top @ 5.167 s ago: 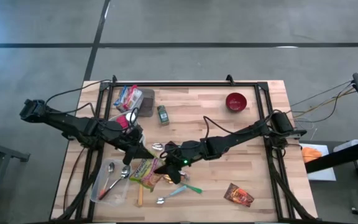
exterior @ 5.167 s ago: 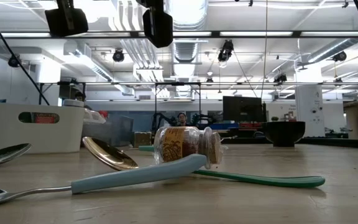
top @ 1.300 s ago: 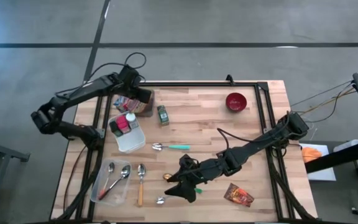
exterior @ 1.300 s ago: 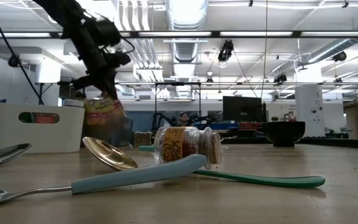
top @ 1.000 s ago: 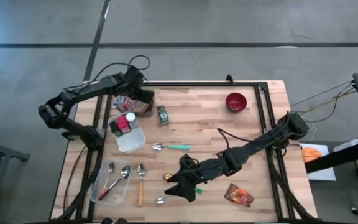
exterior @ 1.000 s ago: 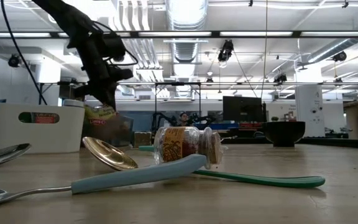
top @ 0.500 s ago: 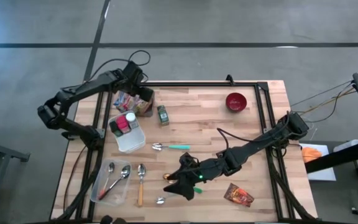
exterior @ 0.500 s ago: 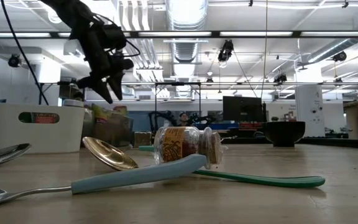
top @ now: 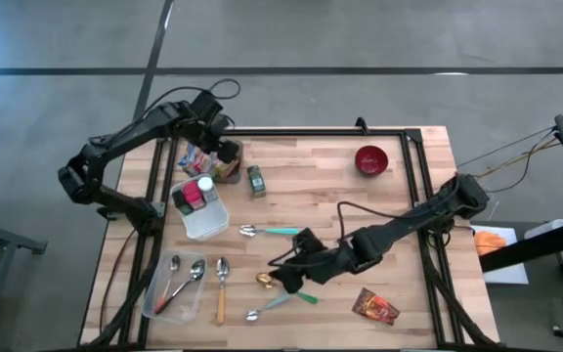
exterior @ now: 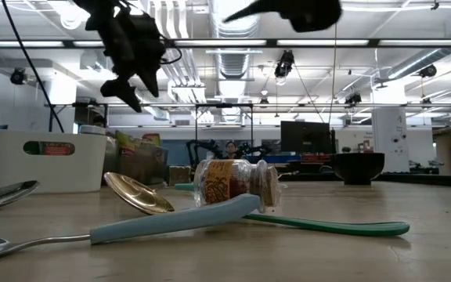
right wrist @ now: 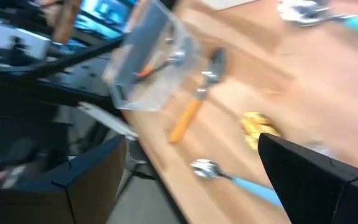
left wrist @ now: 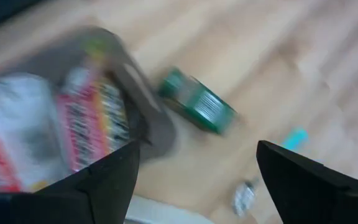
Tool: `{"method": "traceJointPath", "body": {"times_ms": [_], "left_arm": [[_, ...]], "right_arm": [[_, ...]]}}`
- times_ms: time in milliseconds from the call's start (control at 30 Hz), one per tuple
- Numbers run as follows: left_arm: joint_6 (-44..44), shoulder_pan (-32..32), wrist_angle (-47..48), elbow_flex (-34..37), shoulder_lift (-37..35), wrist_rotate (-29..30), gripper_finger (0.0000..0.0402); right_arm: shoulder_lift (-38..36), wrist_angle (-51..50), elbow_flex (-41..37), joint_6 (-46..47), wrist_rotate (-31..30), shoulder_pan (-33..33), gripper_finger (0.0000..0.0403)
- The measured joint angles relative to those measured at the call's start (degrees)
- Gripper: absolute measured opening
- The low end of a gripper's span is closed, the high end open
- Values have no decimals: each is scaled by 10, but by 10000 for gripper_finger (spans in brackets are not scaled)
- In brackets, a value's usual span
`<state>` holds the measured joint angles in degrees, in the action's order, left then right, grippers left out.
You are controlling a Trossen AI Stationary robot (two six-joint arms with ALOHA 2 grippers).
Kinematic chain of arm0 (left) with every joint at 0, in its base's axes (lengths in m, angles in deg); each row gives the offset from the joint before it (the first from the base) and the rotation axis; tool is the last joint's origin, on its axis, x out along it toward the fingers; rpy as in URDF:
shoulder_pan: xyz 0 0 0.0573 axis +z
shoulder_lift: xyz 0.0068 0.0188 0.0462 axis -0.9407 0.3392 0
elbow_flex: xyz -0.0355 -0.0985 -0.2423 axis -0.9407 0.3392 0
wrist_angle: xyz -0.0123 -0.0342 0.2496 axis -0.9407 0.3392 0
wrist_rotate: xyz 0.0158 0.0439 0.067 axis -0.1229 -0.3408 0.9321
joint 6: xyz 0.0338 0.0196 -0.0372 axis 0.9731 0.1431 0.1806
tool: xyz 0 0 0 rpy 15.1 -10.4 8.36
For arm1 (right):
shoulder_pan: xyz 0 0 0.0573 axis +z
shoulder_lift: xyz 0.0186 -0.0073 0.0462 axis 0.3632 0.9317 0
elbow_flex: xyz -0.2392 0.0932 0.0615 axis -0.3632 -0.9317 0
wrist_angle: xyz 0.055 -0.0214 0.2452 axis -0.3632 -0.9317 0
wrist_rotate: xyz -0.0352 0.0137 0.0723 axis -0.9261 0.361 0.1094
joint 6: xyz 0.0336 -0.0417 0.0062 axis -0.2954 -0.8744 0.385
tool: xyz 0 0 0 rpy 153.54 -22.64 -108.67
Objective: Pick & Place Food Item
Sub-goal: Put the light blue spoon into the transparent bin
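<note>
Nearest the low camera lie a light-blue-handled spoon (exterior: 171,221) and a gold spoon bowl (exterior: 138,193), with a small spice jar (exterior: 236,183) on its side just behind them and a green-handled spoon (exterior: 327,225) stretching away past it. None of these has shifted since the earlier pictures.

Above them hangs the right gripper (top: 301,240), its fingers spread wide with nothing between them. A second ago it sat low beside the gold spoon near the table's front edge; it now stands a little farther in, over the bare wood between the gold spoon and the teal-handled spoon (top: 268,231), and its wrist view looks across to the clear tray of cutlery (right wrist: 146,59) and an orange-handled spoon (right wrist: 194,102).

Farther back, at the table's far left corner, the food packet (exterior: 141,142) stands in the grey bin (top: 225,166) among other packets, beside the green jar (top: 256,181). A second ago the left gripper (top: 225,152) was clamped on that packet and lowering it in. Now its fingers have let go and stand apart, empty, and the gripper has lifted clear above the bin. The red bowl (top: 371,159) sits untouched at the far right.
</note>
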<state>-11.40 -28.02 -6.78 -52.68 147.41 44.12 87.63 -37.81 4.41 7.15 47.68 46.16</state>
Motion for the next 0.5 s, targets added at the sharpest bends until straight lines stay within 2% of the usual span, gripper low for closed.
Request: {"method": "traceJointPath", "body": {"times_ms": [267,500], "left_arm": [[1,-72,17,17,-62,-16,328],[-45,-154,10,52,-150,-16,328]], "right_arm": [[-54,-129,0,-70,0,-26,359],[-48,-111,0,-203,2,-59,359]]}}
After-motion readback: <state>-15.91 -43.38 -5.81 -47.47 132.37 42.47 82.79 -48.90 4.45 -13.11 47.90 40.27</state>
